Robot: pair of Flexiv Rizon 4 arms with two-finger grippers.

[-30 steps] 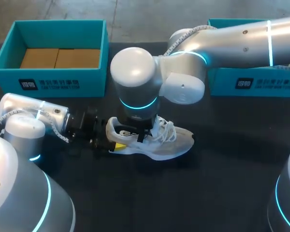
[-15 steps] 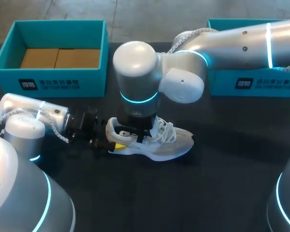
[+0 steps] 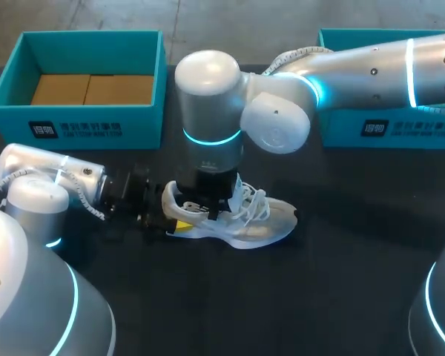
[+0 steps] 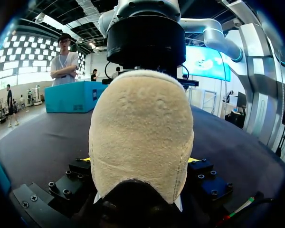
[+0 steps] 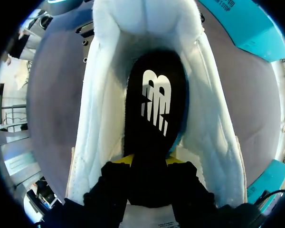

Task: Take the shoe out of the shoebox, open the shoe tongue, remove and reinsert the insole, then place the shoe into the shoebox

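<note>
A white sneaker [image 3: 265, 222] lies on its sole on the black table, toe to the right. My left gripper [image 3: 173, 222] comes in low from the left, and its fingers hold the shoe's heel between them. In the left wrist view the beige heel [image 4: 140, 128] fills the space between the fingers of the left gripper [image 4: 138, 160]. My right gripper [image 3: 212, 206] points straight down into the shoe's mouth. Seen from the right wrist, the right gripper [image 5: 149, 161] is shut on the black insole [image 5: 154, 102], which lies inside the white lining [image 5: 102, 128].
An open teal shoebox [image 3: 89, 122] with brown card in its bottom stands at the back left. A second teal box [image 3: 389, 127] stands at the back right, partly behind my right arm. Bare black tabletop [image 3: 297, 297] lies in front of the shoe.
My right arm's wrist has sunk slightly and turned a little over the shoe. The shoe and my left arm have kept their place.
</note>
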